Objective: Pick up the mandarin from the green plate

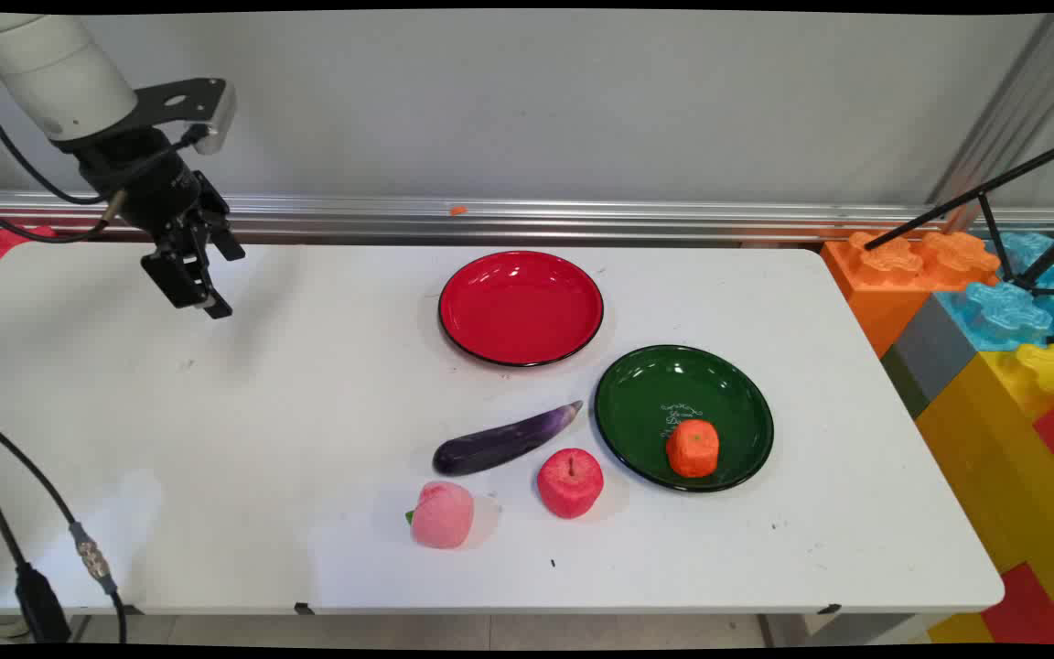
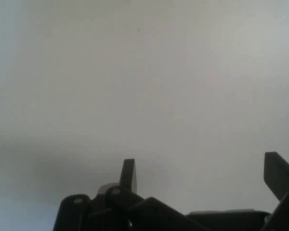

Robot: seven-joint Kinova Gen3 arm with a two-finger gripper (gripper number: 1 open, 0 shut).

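Observation:
My black gripper [image 1: 202, 297] hangs above the table's far left part, open, with nothing between its fingers. The hand view shows only bare white table between the two fingertips [image 2: 129, 174], with the gripper [image 2: 202, 173] empty. Far to the right lie a purple eggplant [image 1: 504, 440], a red apple [image 1: 570, 482] and a pink peach [image 1: 442, 515] near the front edge. An orange [image 1: 693, 448] sits in the green plate [image 1: 646, 394]. The red plate [image 1: 521, 307] behind them holds nothing.
The white table [image 1: 216, 439] stretches bare beneath and in front of the gripper. Big coloured toy blocks [image 1: 994, 348] and a black tripod [image 1: 1003, 210] stand off the right end. Black cables [image 1: 42, 549] hang at the front left corner. A metal rail [image 1: 582, 215] runs along the wall.

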